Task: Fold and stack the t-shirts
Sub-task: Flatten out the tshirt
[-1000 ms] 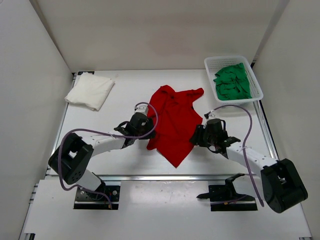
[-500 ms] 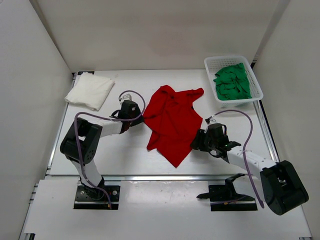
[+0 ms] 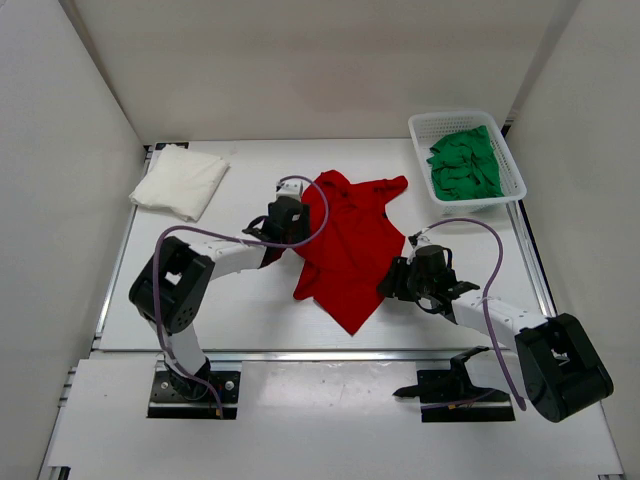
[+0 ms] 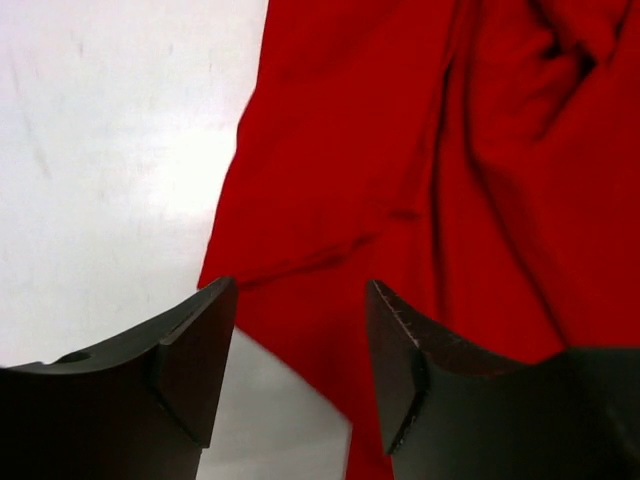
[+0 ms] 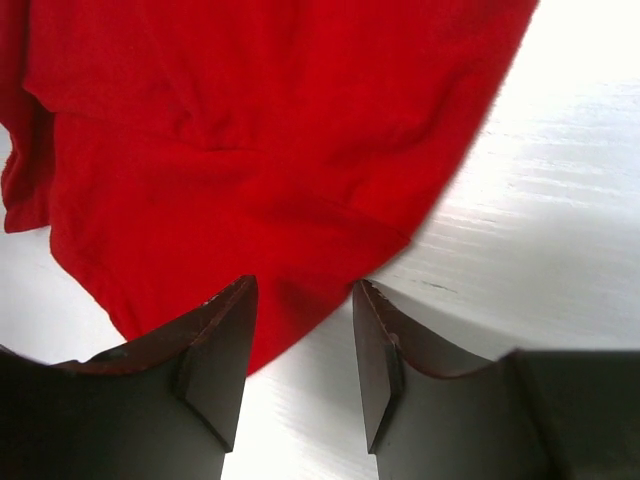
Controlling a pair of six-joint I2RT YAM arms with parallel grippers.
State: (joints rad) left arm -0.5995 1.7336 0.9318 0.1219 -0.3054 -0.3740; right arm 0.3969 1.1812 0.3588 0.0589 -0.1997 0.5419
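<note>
A crumpled red t-shirt (image 3: 345,245) lies spread in the middle of the table. My left gripper (image 3: 290,232) is at its left edge, jaws open over the red hem (image 4: 330,330) with nothing held. At the shirt's lower right edge my right gripper (image 3: 392,280) is open too, the red cloth edge (image 5: 290,300) lying between and just past its fingers, not gripped. A folded white t-shirt (image 3: 181,181) rests at the back left. A green t-shirt (image 3: 465,165) is bunched inside the white mesh basket (image 3: 514,165).
The basket stands at the back right corner by the right wall. White walls enclose the table on the left, back and right. Purple cables loop over both arms.
My left gripper swung back left toward the white shirt, then returned right to the red shirt's left edge. The right gripper slid slightly down along the shirt's right edge.
</note>
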